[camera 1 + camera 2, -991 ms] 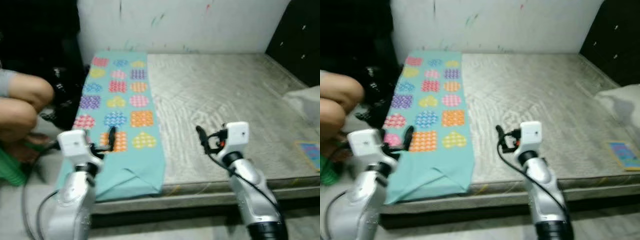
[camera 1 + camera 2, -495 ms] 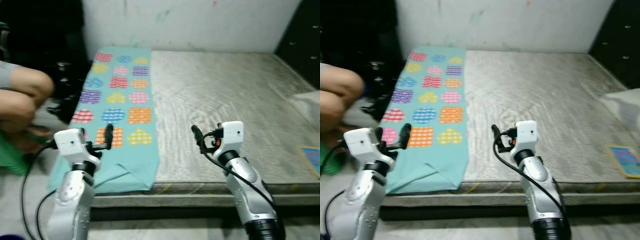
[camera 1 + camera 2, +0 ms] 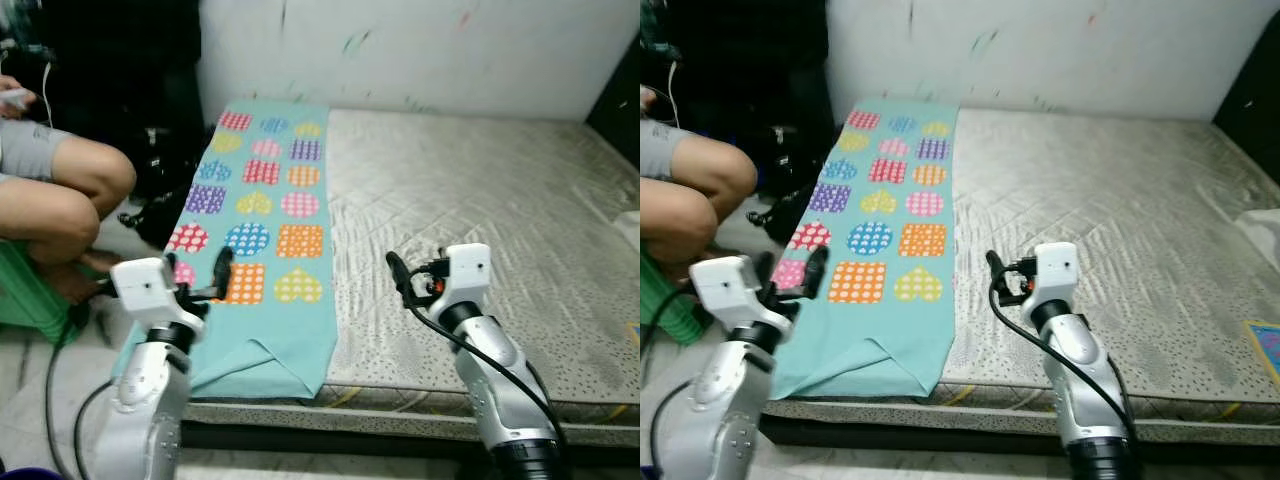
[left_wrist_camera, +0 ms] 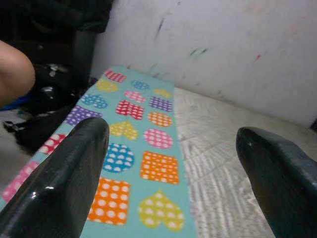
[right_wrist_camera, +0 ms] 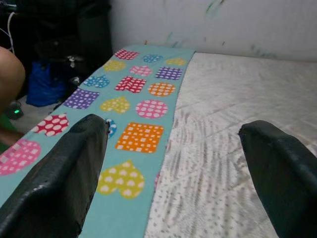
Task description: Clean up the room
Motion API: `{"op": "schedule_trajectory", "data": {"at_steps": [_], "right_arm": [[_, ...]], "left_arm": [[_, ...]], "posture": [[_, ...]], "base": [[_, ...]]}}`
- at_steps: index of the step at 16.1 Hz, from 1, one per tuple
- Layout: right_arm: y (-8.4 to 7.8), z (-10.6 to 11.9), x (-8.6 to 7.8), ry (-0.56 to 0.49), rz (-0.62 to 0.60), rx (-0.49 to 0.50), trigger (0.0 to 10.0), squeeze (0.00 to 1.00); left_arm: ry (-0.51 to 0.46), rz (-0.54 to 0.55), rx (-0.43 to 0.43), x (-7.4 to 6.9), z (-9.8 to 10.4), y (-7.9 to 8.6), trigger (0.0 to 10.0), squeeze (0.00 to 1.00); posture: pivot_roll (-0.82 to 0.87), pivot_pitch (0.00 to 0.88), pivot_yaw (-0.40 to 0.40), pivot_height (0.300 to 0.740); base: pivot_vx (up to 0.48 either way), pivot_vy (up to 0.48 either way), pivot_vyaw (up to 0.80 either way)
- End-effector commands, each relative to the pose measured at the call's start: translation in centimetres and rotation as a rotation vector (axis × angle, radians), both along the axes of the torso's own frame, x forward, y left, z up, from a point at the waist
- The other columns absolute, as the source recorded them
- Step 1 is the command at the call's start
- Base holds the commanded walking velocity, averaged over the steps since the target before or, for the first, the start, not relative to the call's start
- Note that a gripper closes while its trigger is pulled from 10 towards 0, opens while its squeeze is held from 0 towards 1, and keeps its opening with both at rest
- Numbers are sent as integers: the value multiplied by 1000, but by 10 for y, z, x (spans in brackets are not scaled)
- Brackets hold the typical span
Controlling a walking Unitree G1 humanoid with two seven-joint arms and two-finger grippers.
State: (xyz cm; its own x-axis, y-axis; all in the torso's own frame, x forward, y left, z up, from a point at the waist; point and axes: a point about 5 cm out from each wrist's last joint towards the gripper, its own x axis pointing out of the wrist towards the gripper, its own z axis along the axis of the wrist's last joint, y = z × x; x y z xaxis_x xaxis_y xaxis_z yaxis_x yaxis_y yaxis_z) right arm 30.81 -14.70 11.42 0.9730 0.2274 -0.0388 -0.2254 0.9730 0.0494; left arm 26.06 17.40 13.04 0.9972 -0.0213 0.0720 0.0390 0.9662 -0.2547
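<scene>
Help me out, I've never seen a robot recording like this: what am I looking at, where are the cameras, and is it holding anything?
It is a humanoid robot standing at a bare mattress. Two pictures come from cameras in its head, looking down past its silver arms. The other two come from cameras on its wrists, looking between each gripper's black fingers. The left gripper hovers over a teal cloth patterned with colourful hearts and squares, laid along the mattress's left edge. The right gripper hovers over bare mattress. Both are open and hold nothing. A person sits at the left.

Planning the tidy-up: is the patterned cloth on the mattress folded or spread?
Spread flat: the cloth lies along the mattress, only its near corner turned over.
</scene>
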Motion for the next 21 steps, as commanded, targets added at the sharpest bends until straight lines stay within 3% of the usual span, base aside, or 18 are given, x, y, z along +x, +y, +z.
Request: {"op": "schedule_trajectory", "data": {"at_steps": [1,4,8,16,21], "right_arm": [[-7,0,-1,-4,-16,-13,10000,0],[-7,0,-1,-3,-15,-13,10000,0],[-8,0,-1,-3,-18,-17,10000,0],[-7,1,3,-10,-16,-25,10000,0],[-5,9,16,-40,-22,-25,10000,0]], "left_arm": [[-16,-27,1,0,3,-7,10000,0],[-10,-26,8,0,3,-6,10000,0],[43,26,10,3,-3,-3,10000,0],[39,33,7,6,-1,-1,10000,0],[25,32,-15,17,7,-3,10000,0]], "posture": [[-34,0,-30,740],[-33,0,-30,740],[-32,0,-28,740],[-36,6,-29,740],[-20,0,-24,740]], "base": [[330,0,0],[312,0,0],[0,0,0],[0,0,0],[0,0,0]]}}
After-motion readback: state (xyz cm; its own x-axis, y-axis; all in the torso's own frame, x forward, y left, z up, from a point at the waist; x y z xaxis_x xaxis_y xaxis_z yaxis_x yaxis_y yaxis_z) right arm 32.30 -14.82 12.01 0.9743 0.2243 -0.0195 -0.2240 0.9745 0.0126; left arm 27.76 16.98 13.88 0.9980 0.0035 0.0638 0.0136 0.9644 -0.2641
